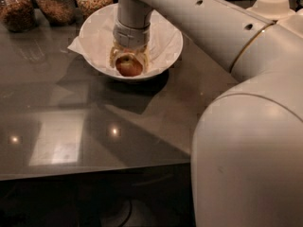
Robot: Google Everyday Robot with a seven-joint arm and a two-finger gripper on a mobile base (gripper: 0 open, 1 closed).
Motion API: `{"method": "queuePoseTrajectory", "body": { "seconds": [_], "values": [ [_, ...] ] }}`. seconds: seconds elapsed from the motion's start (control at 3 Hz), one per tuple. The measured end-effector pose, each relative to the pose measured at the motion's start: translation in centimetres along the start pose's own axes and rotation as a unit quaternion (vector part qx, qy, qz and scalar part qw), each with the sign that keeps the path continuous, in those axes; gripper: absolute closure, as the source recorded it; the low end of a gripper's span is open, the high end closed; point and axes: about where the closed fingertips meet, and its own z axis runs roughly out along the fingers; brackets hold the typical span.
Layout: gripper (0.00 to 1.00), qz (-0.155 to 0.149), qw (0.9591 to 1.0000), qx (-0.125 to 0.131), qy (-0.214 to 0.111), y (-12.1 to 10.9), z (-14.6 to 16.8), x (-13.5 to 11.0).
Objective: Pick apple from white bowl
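Note:
The white bowl [163,44] with its crumpled paper liner stands on the dark table at the back, left of the arm. The deep red apple [129,66] lies inside the bowl near its front wall. My gripper [129,61] reaches straight down into the bowl. Its fingers stand on either side of the apple and are closed on it. The apple still looks low in the bowl. The wrist hides the middle of the bowl.
Three glass jars [56,4] of brown contents stand along the back left edge of the table [71,126]. My arm's large white body fills the right side. A white round object [272,6] sits at the top right.

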Motion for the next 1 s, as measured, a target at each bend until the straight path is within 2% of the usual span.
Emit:
{"method": "queuePoseTrajectory", "body": {
  "seconds": [0.33, 0.67, 1.0],
  "values": [
    [1.00, 0.000, 0.9999, 0.005, 0.015, -0.5, -2.0, 0.5],
    [1.00, 0.011, 0.9995, 0.019, 0.022, -0.7, -4.3, 1.3],
    [1.00, 0.042, 0.9978, 0.049, 0.011, -0.4, -7.0, 2.3]
  ]
}}
